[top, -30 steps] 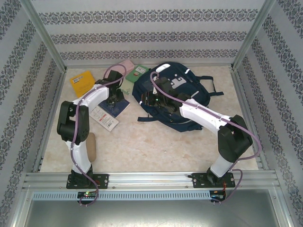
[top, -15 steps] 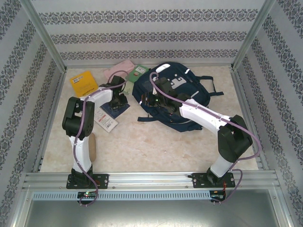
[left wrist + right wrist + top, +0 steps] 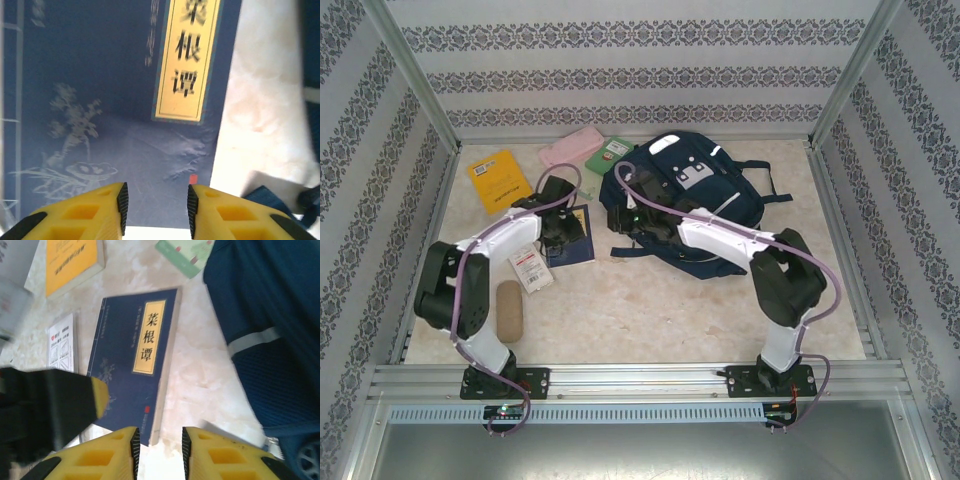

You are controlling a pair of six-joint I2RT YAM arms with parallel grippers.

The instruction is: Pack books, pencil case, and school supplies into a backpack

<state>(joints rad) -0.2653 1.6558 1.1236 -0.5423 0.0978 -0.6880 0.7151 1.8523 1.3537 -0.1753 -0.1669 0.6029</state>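
**Item 1, nearest.** Small tan piece [image 3: 508, 310], flat on the table [image 3: 650, 310] at 8 o'clock. Unpacked.

**Item 2.** White packet [image 3: 531, 269] with red markings, at 9 o'clock, just beside item 3. Unpacked.

**Item 3, step in hand.** Navy book [image 3: 117, 370] with a yellow title label, flat on the table between 9 and 10 o'clock.
- The left gripper [image 3: 155, 202] hangs over the book's near edge, jaws apart and grasping nothing.
- Handling note: the book is thin and lies flush, so a straight top-down pinch would likely find no purchase.
- Better to bring one finger to the free long edge at 3 o'clock of the cover, where bare table shows, tip that edge up, then close across cover and pages together.
- Keep clear of the packet, and lift level so the pages do not fan.

**Item 4.** Right gripper [image 3: 157, 445], at the backpack's 9 o'clock flank. Jaws slightly parted, nothing between them. It is well placed to hold the opening wide, though the opening itself cannot be made out.

**Item 5.** Backpack [image 3: 695, 190], navy, at 1 o'clock, lying flat.

**Item 6.** Yellow-orange book [image 3: 497, 180], at 10 o'clock.

**Item 7.** Green book [image 3: 610, 152], at 11 o'clock, touching the backpack's edge.

**Item 8, farthest.** Pink pencil case [image 3: 570, 147], at 11 o'clock, by the back wall.
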